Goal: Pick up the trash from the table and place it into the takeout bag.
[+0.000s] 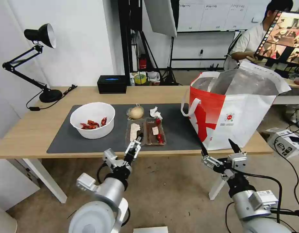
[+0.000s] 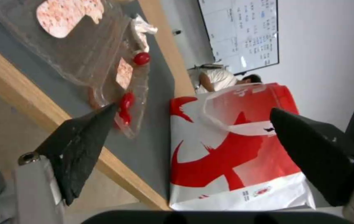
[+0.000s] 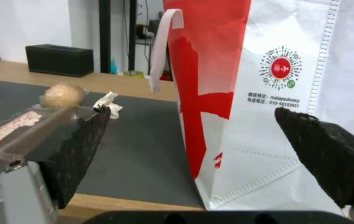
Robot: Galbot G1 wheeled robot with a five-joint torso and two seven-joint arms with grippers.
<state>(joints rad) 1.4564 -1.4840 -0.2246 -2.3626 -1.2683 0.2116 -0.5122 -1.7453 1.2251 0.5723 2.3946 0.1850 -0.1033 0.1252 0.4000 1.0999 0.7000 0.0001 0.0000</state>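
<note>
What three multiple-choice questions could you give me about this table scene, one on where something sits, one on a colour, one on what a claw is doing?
1. Where does the takeout bag stand on the table?
A. at its right end
B. beside the desk lamp
C. inside the white bowl

2. What colour are the scraps in the white bowl?
A. green
B. red
C. blue

3. What state is the left claw in?
A. shut on the tissue
B. open, holding nothing
C. shut on the bowl

Answers:
1. A, the head view shows the bag on the table's right end, far from the desk lamp.
2. B, red pieces lie in the bowl's bottom.
3. B, the left wrist view shows its fingers spread apart, near the clear plastic tray, with nothing between them.
</note>
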